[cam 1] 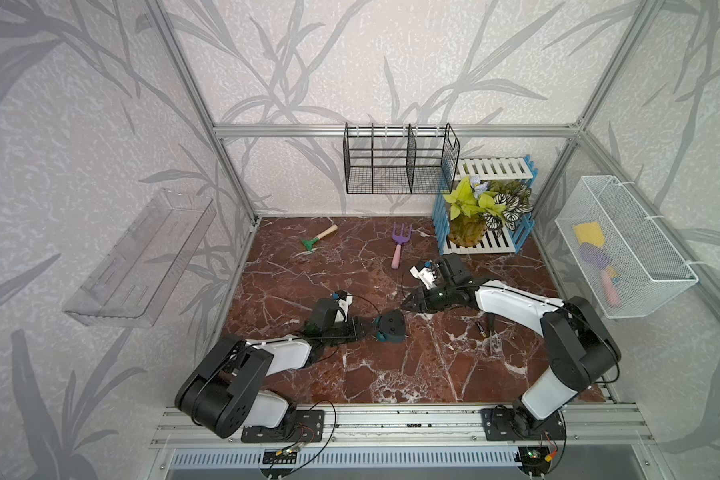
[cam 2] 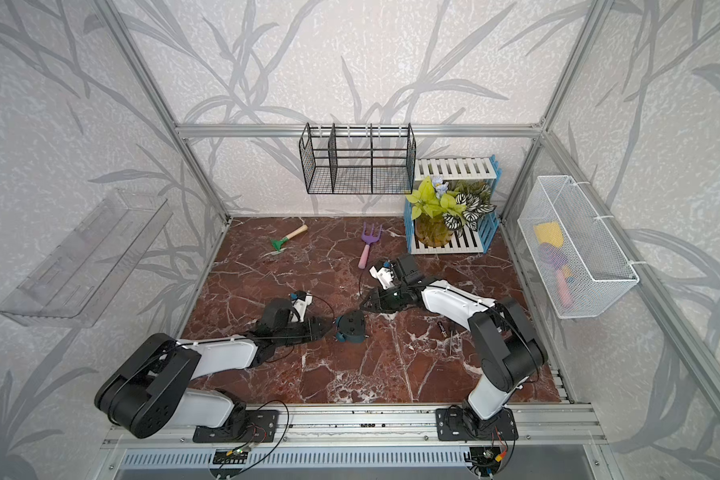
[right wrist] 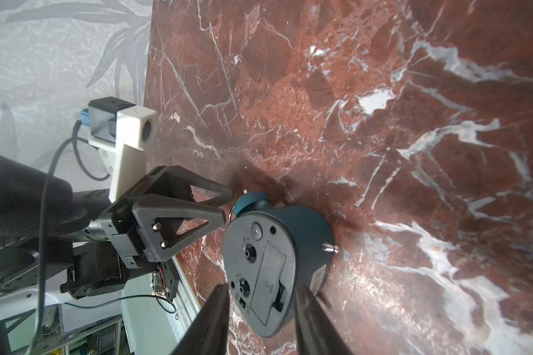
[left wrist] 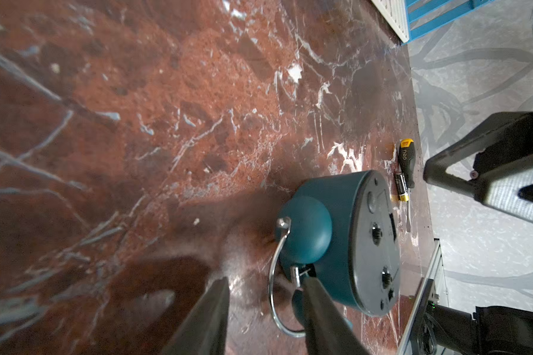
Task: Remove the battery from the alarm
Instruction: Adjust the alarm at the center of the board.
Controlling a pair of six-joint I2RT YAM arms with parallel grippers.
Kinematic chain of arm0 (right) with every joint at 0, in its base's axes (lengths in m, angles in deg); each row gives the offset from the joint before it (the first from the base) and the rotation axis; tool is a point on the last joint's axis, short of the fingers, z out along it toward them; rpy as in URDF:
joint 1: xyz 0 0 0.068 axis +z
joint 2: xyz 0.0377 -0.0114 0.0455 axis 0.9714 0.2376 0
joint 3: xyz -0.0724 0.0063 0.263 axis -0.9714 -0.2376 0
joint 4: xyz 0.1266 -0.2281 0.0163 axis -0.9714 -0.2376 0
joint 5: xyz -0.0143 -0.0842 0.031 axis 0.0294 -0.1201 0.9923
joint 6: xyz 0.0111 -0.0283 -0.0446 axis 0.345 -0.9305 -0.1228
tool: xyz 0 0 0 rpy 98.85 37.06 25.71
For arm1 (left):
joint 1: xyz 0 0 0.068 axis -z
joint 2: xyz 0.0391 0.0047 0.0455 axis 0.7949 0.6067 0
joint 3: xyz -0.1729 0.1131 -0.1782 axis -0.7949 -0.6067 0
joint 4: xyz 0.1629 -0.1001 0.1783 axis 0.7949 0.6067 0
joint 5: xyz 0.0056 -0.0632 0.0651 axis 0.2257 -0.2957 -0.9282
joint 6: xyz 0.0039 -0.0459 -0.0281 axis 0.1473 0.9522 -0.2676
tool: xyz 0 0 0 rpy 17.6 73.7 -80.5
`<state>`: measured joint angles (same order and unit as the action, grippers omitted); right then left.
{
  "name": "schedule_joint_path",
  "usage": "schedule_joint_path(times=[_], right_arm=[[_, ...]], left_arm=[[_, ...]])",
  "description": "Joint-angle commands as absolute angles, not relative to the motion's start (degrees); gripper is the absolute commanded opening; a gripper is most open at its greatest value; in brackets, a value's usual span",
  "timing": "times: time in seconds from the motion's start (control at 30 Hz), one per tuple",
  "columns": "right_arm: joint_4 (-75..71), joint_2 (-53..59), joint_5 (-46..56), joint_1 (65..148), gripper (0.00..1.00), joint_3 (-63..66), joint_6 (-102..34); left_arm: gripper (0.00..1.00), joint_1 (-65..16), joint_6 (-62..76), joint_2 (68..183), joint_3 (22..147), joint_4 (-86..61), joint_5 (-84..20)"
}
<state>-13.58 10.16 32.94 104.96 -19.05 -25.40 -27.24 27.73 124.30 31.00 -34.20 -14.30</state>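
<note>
It was a robotics lab cell (a test rig) — silver aluminium-profile frame (cam 1: 287,129) around a red-brown marble-patterned tabletop (cam 1: 350,374), grey leaf-printed wall panels (cam 1: 80,104), black-and-white robot arms (cam 1: 512,301) bolted to a metal rail (cam 1: 391,419).

no wording can be made out: white letters on the black handle of the screwdriver (left wrist: 406,163), lying at three o'clock of the alarm (left wrist: 336,233), are illegible, as are fine print on the battery (left wrist: 400,187) beside it and markings on the alarm's back
</note>
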Motion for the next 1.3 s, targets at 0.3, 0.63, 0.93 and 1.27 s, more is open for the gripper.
schedule_joint_path(times=[0.3,0.63,0.93,1.27], right_arm=[[-13.1,4.7,34.1,102.2,0.38,-21.7,-26.2],[-15.7,2.3,30.8,101.1,0.38,-22.4,-28.8],[-12.5,4.4,30.8,101.1,0.38,-22.4,-27.5],[-11.7,1.2,31.4,99.6,0.38,-24.1,-27.6]], left_arm=[[0.00,-26.1,30.1,127.6,36.6,-27.7,-11.0],[0.00,-27.8,37.4,103.0,46.4,5.4,-25.0],[0.00,-26.1,49.3,101.0,66.1,46.8,-41.1],[0.00,-11.9,55.8,120.5,74.5,53.3,-54.8]])
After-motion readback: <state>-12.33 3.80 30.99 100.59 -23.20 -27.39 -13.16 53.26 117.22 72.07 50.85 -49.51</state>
